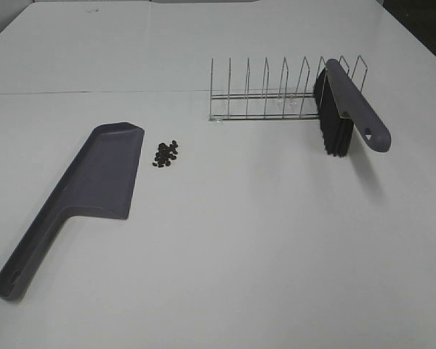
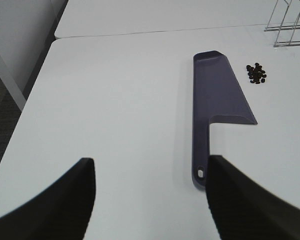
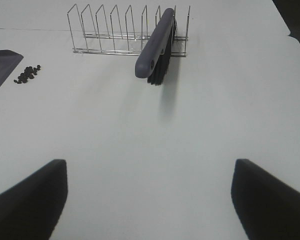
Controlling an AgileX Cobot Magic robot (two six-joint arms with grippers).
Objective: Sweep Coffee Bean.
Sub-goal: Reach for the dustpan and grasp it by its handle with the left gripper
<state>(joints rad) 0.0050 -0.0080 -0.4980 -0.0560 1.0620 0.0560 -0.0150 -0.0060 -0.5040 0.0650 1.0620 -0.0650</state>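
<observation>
A small heap of dark coffee beans (image 1: pixel 166 153) lies on the white table just right of the grey dustpan (image 1: pixel 94 180), which rests flat with its handle toward the near left. The beans (image 2: pixel 256 73) and dustpan (image 2: pixel 217 95) also show in the left wrist view, ahead of my open left gripper (image 2: pixel 152 195). The beans (image 3: pixel 28 74) appear far off in the right wrist view. A grey brush (image 1: pixel 349 105) with black bristles leans in a wire rack (image 1: pixel 269 91). My right gripper (image 3: pixel 150 195) is open, well short of the brush (image 3: pixel 157 45). Neither gripper shows in the high view.
The wire rack (image 3: pixel 125 30) stands at the back of the table, right of centre. The table's left edge (image 2: pixel 27 107) drops to a dark floor. A seam between two tabletops (image 1: pixel 94 92) runs across the back.
</observation>
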